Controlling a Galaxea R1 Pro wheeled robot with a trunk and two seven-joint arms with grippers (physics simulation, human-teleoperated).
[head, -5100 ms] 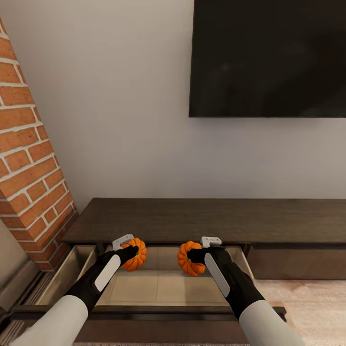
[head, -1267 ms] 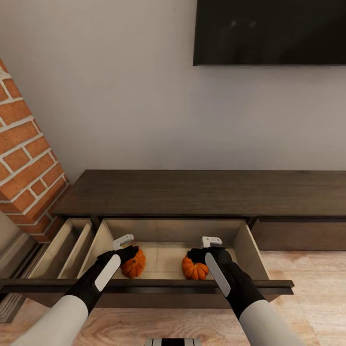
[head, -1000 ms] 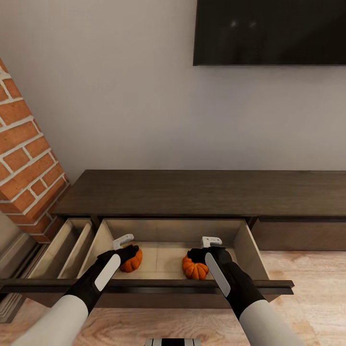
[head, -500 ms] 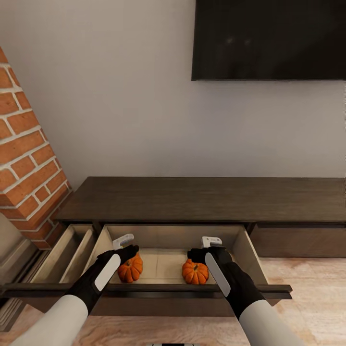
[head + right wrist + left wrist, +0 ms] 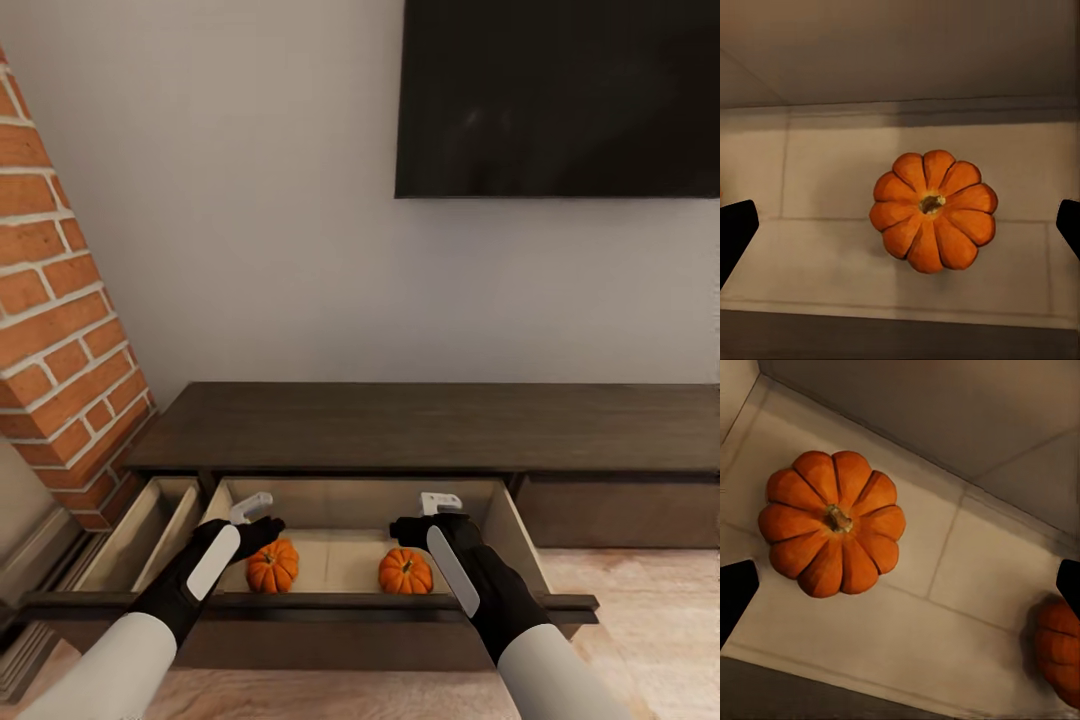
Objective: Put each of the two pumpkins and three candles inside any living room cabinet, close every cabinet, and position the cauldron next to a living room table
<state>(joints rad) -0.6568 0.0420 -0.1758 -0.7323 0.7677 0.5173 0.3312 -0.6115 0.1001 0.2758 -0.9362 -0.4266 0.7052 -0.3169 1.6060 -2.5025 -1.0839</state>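
Two small orange pumpkins rest on the pale floor of the cabinet's [image 5: 430, 425] pulled-out middle drawer [image 5: 300, 603]: a left pumpkin [image 5: 273, 566] [image 5: 832, 532] and a right pumpkin [image 5: 405, 571] [image 5: 932, 208]. My left gripper [image 5: 262, 520] [image 5: 900, 592] hangs open just above the left one, clear of it. Over the right pumpkin, my right gripper [image 5: 420, 518] [image 5: 900, 232] is also open, its fingertips [image 5: 735, 240] spread wide apart. The left wrist view also catches the right pumpkin [image 5: 1061, 649] at its edge.
A narrower drawer [image 5: 150, 530] beside the brick column [image 5: 60, 330] also stands open. The cabinet's right drawer front [image 5: 620, 515] is shut. A dark TV [image 5: 560, 100] hangs on the wall above. Wooden floor [image 5: 640, 600] lies at the right.
Both grippers have let go of their pumpkins, which now sit on the drawer floor, and have lifted slightly. The head camera has tilted up, shifting the whole view.
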